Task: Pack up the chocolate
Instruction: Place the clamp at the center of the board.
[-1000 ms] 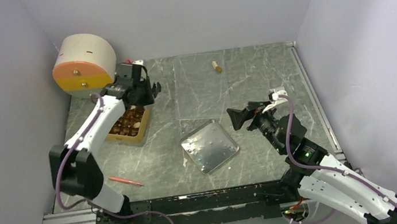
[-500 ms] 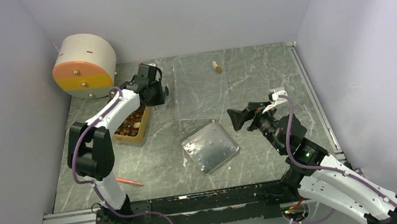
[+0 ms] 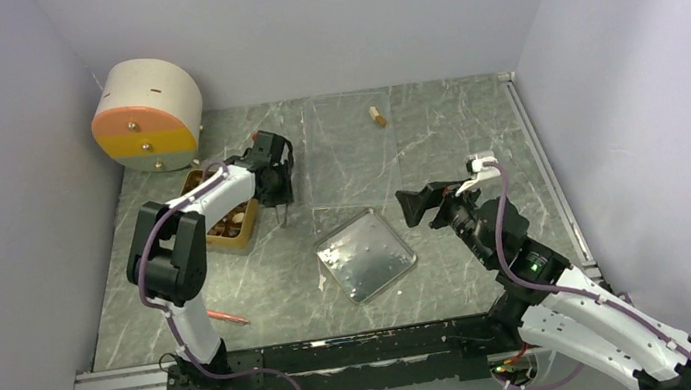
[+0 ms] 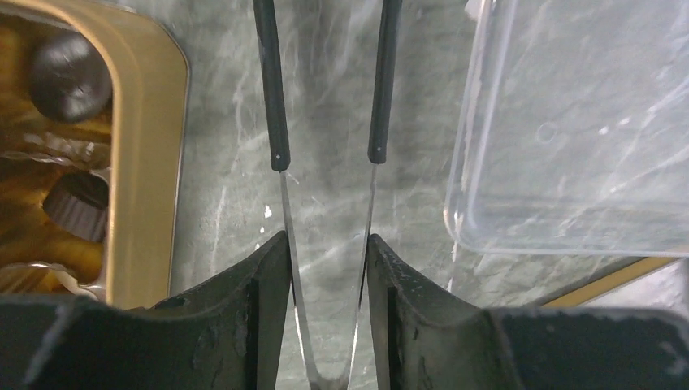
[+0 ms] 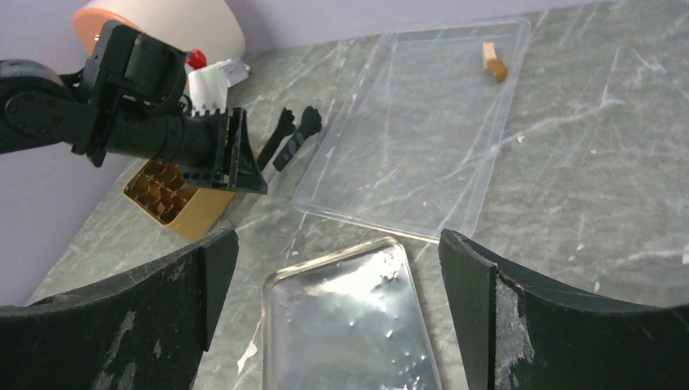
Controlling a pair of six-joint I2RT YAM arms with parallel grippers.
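Observation:
Dark brown chocolate (image 4: 69, 75) pieces sit in the golden-tan compartment box (image 3: 225, 228) at the left. One tan chocolate piece (image 3: 377, 116) lies alone on the clear plastic lid (image 3: 351, 149). My left gripper (image 4: 327, 244) is shut on metal tweezers (image 4: 280, 122). Their black tips stand apart with nothing between them, over bare table between the box and the lid. My right gripper (image 5: 337, 268) hangs wide open and empty to the right of the shiny metal tray (image 5: 349, 325).
A round cream drum with orange and yellow drawer fronts (image 3: 147, 115) stands at the back left. A thin red-orange pen (image 3: 219, 317) lies near the left arm's base. Grey walls close in three sides.
My left gripper has come down to the table beside the box. The tweezers' tips have spread. The right arm has stayed put.

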